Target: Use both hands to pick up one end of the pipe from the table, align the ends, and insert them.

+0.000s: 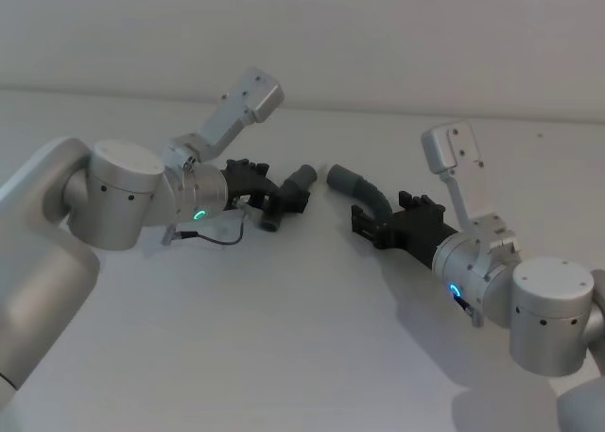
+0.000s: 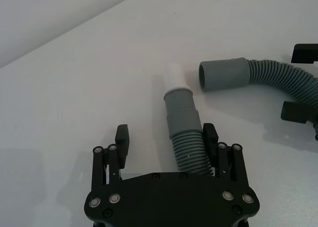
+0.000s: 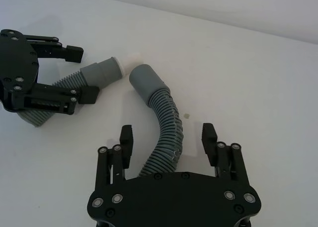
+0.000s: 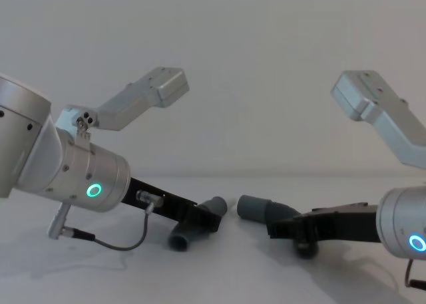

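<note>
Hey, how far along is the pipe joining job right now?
Positioning looks done: the left gripper straddles the white-tipped hose piece, and the right gripper straddles the sleeve-ended hose piece. In hand: grasping, since both sets of fingers are open. Left to do: lift, align the white tip with the grey sleeve, which sit close but apart on the table, and insert.
</note>
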